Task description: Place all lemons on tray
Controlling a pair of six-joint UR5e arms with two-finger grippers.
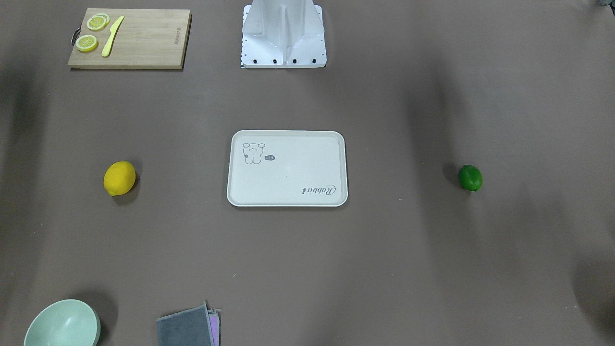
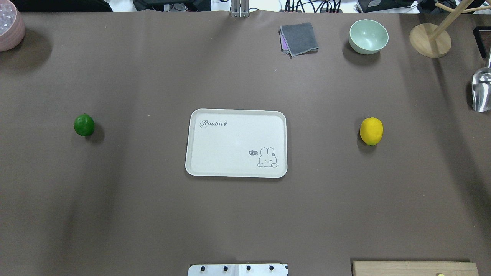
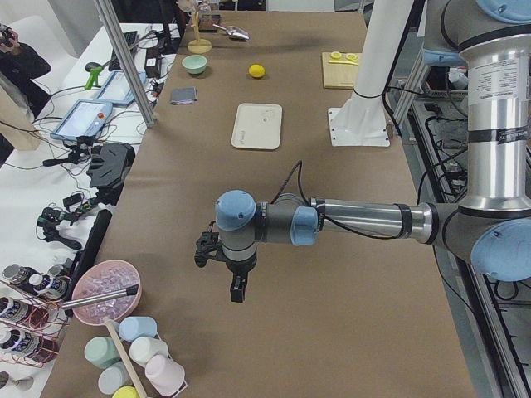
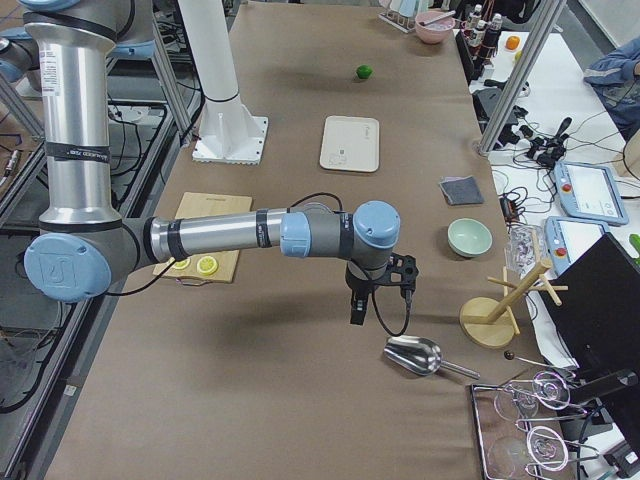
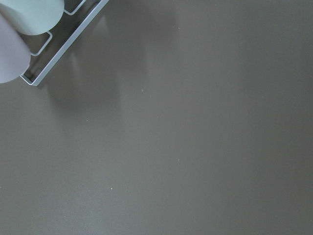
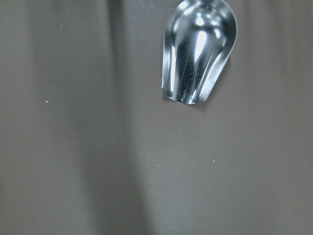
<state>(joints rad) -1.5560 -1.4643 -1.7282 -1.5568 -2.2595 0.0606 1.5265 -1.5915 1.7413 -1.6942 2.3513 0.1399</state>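
The bright yellow lemon (image 1: 119, 178) (image 2: 371, 131) lies on the brown table on the robot's right side, also in the exterior left view (image 3: 257, 71). The green lemon (image 1: 470, 177) (image 2: 84, 125) lies on the robot's left side, also in the exterior right view (image 4: 364, 71). The cream-white tray (image 1: 287, 201) (image 2: 236, 112) sits empty between them at the table's middle. My left gripper (image 3: 236, 290) hangs over the table's left end, far from the green lemon. My right gripper (image 4: 357, 310) hangs over the right end near a metal scoop. I cannot tell whether either is open.
A wooden cutting board (image 1: 144, 38) with lemon slices and a yellow knife sits near the robot's right. A green bowl (image 2: 368, 36), grey cloth (image 2: 299, 38), wooden stand (image 2: 429, 40) and metal scoop (image 2: 481, 90) (image 6: 198, 54) are at the far right. A pink bowl (image 2: 9, 27) is far left.
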